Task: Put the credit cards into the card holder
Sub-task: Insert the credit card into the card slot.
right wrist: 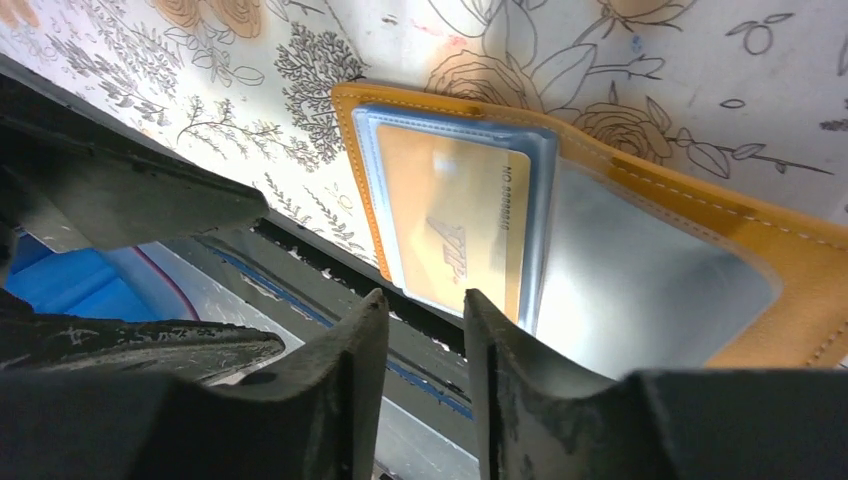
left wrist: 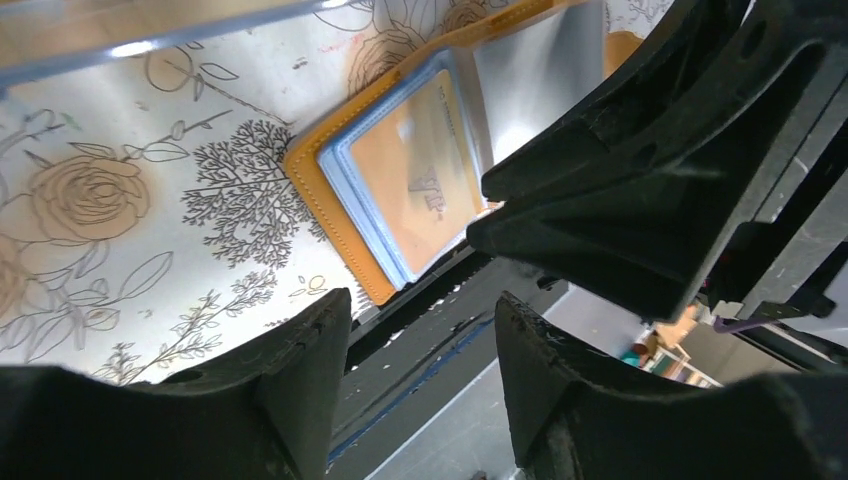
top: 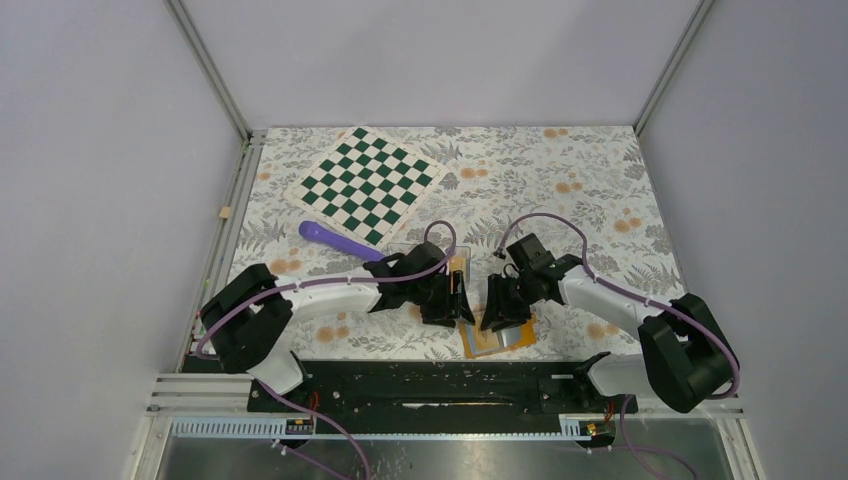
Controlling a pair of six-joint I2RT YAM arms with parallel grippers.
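Note:
The card holder [top: 492, 342] lies open at the table's near edge, orange outside [right wrist: 790, 250] with light-blue sleeves. A gold credit card [right wrist: 455, 215] sits in its left sleeve, also seen from the left wrist as the gold card [left wrist: 420, 170] inside the orange holder [left wrist: 325, 205]. My left gripper [top: 456, 303] hovers at the holder's left, and its jaws [left wrist: 422, 298] are open and empty. My right gripper [top: 500, 308] is just above the holder. Its jaws [right wrist: 425, 296] stand narrowly open with nothing between them. Another gold card shows in the clear plastic case behind my left gripper.
A green-and-white chessboard mat [top: 367, 185] lies at the back left, with a purple stick [top: 335, 238] in front of it. A clear plastic case [top: 425, 250] sits behind the left gripper. The black base rail [top: 430, 385] runs just below the holder. The two grippers are close together.

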